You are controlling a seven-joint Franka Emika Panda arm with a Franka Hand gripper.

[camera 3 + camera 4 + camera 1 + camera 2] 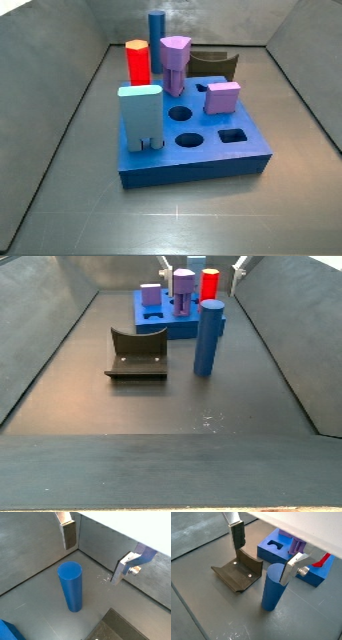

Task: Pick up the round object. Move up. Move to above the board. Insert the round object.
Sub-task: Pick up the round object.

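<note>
In both wrist views the pincer (93,556) (263,553) hangs spread wide, pinching nothing, above the upright blue peg (71,587) (273,588) standing on the table (33,607) between its fingers. Beyond it, the board (278,547) is partly cut off.

In a side view the peg (209,338) stands beside the fixture (138,355); the pincer is barely visible there.

Smooth matt plastic round object (71,586); brushed silver metal tool (95,552) fingers (69,534).
</note>
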